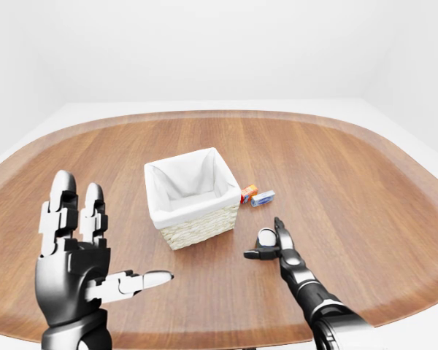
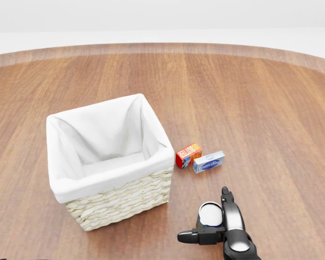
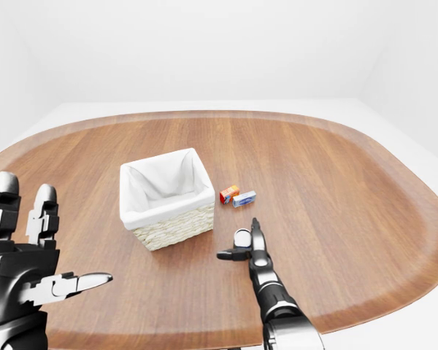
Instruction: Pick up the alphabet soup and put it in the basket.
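My right hand (image 2: pixel 214 230) sits low on the table, fingers spread apart: one straight finger runs up the right side of the alphabet soup (image 2: pixel 210 214), the thumb sticks out sideways to the left just below it. Nothing is clamped yet; whether a finger is actually touching the can wall, can't tell. The can stands upright, pale lid up, near the bottom of the head view, below the two small cartons: orange-red box (image 2: pixel 188 155) and blue-white box (image 2: pixel 208 161), both lying flat beside the basket (image 2: pixel 119 197). Basket is up-left of the can, wicker sides, white cloth liner, open top, nothing visible inside. Left hand (image 1: pixel 77 255) is raised well clear at the left of the left-eye view, fingers splayed, holding nothing. Judgement on the can: rigid metal cylinder, fairly heavy if full, smooth label so likely slippery. It won't crush, so squeeze firmly. Best hold is mid-height across the wall, thumb opposite the fingers; gripping near the rim risks tipping it.
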